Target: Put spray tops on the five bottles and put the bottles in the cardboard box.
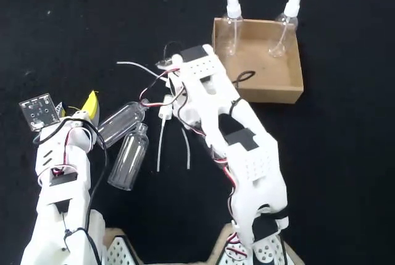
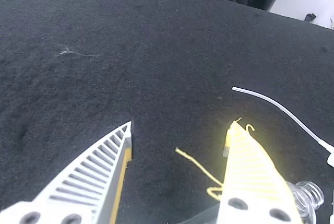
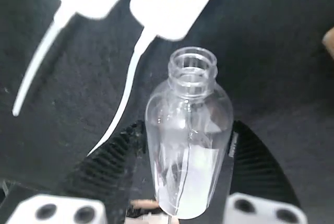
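now right gripper (image 3: 188, 128) clasps uncapped bottle (image 3: 189, 104), left gripper (image 2: 180, 126) spread

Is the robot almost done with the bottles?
Not yet. Two capped bottles stand in the cardboard box. The right claw holds an open bottle near loose spray tops. Two more topless bottles lie on the table by the open left claw.

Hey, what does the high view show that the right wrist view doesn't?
High view, not right wrist: the cardboard box with two capped bottles standing in it, two uncapped bottles lying on the black table, and the left hand. Right wrist, not high: a bare-necked bottle gripped by the right hand. Both: loose spray tops with tubes on the table.
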Action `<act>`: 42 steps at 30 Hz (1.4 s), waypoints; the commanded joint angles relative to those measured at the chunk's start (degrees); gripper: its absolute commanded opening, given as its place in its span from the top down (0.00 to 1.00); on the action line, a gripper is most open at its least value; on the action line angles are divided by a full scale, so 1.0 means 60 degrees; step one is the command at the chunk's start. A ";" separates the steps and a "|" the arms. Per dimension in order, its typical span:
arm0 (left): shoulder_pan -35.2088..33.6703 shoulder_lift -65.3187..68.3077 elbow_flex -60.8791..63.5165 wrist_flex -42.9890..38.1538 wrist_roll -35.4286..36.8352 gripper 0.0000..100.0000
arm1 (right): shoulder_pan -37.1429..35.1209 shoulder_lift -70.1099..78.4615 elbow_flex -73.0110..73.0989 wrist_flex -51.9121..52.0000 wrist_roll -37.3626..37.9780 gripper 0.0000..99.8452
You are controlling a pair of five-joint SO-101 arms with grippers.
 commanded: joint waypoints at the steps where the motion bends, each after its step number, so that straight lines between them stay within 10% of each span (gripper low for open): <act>1: 0.0066 -0.0103 -0.0110 -0.0249 -0.0103 0.72 | 0.0220 -0.1531 0.1209 -0.0601 0.0117 0.77; 19: 0.0066 -0.0103 -0.0125 -0.0249 -0.0103 0.72 | 0.3018 -0.6015 0.6879 -0.1861 0.2198 0.77; 42: 0.0066 -0.0103 -0.0139 -0.0249 -0.0103 0.72 | 0.1641 -0.4916 0.5223 -0.0542 0.1524 0.65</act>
